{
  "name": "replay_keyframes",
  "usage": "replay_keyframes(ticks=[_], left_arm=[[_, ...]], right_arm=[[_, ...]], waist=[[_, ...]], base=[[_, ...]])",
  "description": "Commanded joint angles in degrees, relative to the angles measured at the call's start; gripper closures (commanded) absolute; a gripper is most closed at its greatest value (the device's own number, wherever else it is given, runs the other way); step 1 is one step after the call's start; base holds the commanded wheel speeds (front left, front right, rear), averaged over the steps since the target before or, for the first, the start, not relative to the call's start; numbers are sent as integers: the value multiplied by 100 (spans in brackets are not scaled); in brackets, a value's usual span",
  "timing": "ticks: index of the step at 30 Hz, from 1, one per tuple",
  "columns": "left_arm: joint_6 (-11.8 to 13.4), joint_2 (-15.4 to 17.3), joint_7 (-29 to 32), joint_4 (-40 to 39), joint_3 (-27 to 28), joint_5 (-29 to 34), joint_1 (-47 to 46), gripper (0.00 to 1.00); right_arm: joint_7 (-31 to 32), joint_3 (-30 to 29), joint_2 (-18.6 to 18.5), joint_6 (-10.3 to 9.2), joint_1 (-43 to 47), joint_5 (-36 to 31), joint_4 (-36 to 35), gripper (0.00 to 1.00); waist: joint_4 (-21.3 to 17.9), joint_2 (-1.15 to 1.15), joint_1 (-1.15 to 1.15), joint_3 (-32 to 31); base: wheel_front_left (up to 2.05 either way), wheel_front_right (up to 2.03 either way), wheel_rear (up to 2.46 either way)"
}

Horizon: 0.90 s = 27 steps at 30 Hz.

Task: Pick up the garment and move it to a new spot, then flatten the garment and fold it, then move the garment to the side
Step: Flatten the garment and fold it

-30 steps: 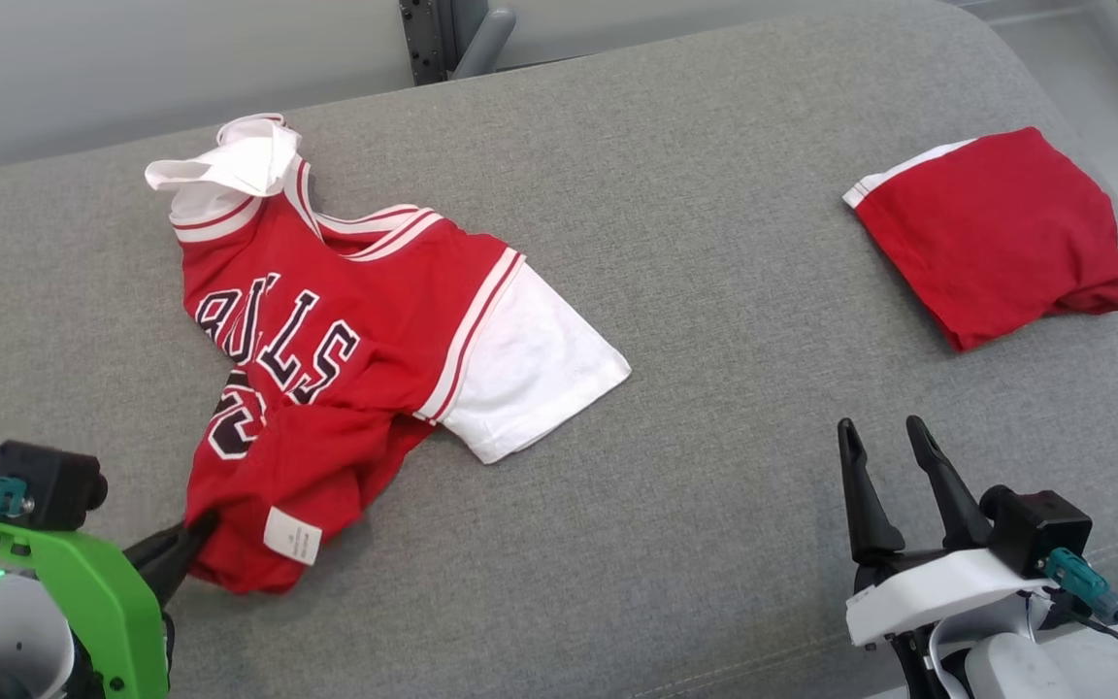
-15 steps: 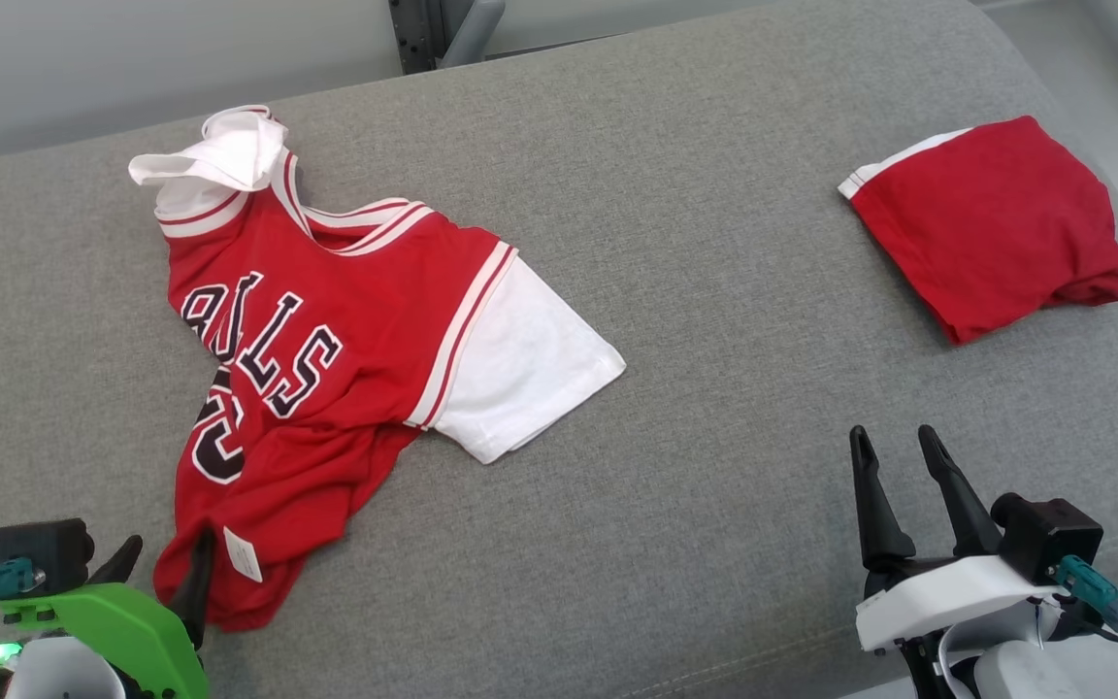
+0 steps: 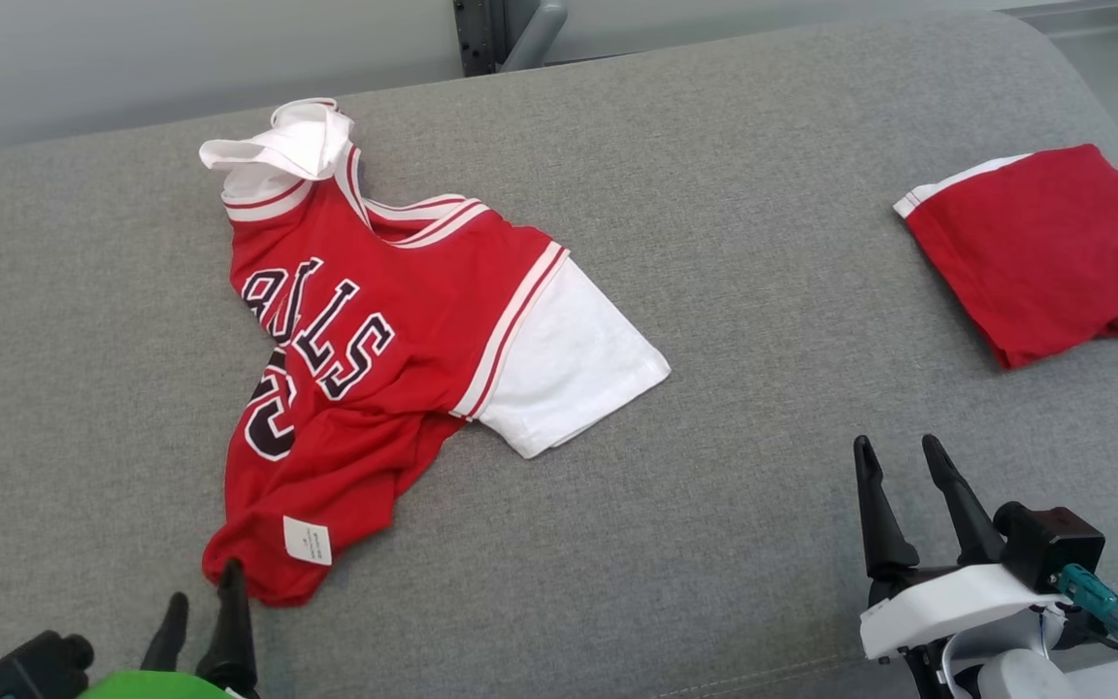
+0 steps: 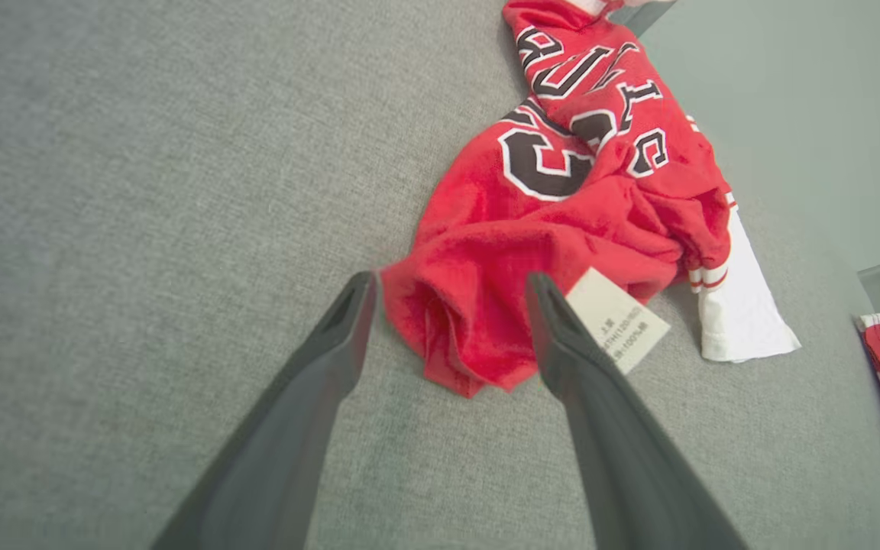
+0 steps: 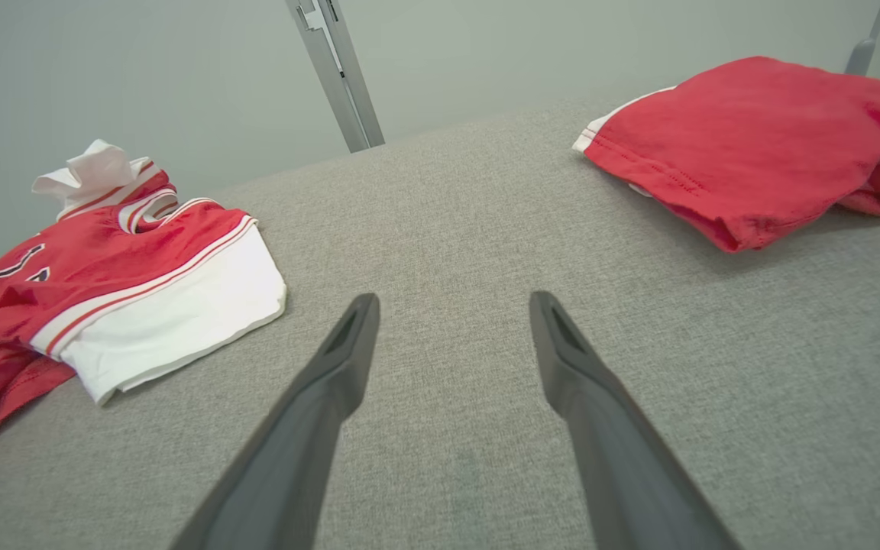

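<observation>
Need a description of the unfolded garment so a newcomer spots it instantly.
On the wide grey fabric cushion, look at the left half, away from the folded plain red garment at the far right. There lies a crumpled red jersey with white sleeves. Its black, white-edged lettering and the white care tag at its hem set it apart.
</observation>
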Motion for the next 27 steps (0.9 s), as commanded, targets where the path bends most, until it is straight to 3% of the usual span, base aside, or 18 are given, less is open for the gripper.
replay_keyframes(ticks=[1,2,5,10,19,27], left_arm=[[-18,-96,63,14,-91,-104,86,0],[-127,-287,147,146,-226,-282,-8,0],[-285,-465,314,532,-456,-391,-210,0],[-461,-762,159,1069,-445,-559,-416,0],[-489,-756,-125,1327,-171,-626,-600,0],[-447,-724,-126,1076,-148,-636,-440,0]], right_arm=[[-1,-29,-11,-7,-34,-58,-14,0],[-1,-34,-9,-7,-72,-81,-25,0],[-1,32,-10,-7,-108,-119,-8,0],[-1,65,-11,-7,-175,-94,-33,0],[-1,29,-10,-7,-142,-121,-14,0],[-1,22,-10,-7,-118,-129,-5,0]], waist=[[104,28,0,36],[167,28,0,64],[185,28,0,108],[132,28,0,202],[75,28,0,288],[91,28,0,251]], base=[[0,0,0],[0,0,0],[0,0,0],[0,0,0],[0,0,0],[0,0,0]])
